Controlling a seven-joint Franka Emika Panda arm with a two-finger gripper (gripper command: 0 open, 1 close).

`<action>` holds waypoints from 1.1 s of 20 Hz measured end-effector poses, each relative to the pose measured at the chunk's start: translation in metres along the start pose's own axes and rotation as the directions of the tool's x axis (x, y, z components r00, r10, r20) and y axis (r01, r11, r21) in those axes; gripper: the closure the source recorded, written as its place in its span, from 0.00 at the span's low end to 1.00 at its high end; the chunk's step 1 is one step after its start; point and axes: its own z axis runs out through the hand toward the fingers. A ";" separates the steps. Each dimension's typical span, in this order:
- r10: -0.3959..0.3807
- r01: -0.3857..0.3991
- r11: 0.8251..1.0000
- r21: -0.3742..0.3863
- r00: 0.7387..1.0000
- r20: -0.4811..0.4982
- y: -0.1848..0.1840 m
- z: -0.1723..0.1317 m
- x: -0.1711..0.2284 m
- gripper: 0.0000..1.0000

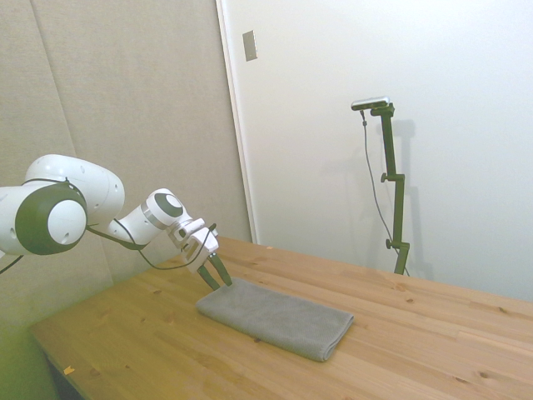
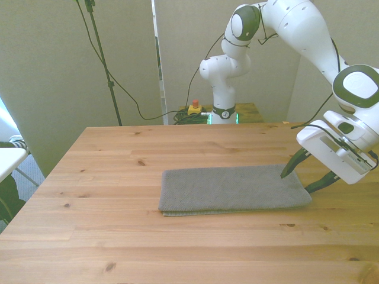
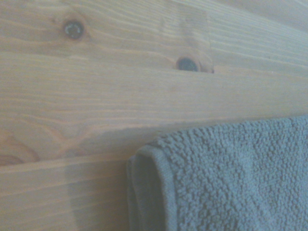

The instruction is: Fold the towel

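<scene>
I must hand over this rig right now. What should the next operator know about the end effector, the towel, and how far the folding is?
End effector: open, holding nothing, low at the towel's end on the front view's right, one finger over the far corner, the other past the short edge.
Towel: flat on the wooden table, a long grey strip. Layered edges show along its near side and at the corner in the wrist view, so it seems already folded at least once.
Left: grasp that end and fold it across toward the other end.
</scene>
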 end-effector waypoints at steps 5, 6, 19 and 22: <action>-0.005 0.005 1.000 -0.007 1.000 0.003 0.002 0.004 0.004 0.00; -0.005 0.005 1.000 -0.009 1.000 0.004 0.003 0.006 0.005 0.00; 0.002 -0.002 0.999 -0.033 1.000 0.020 0.013 0.028 0.028 1.00; 0.004 -0.003 1.000 -0.022 1.000 0.026 0.015 0.028 0.029 1.00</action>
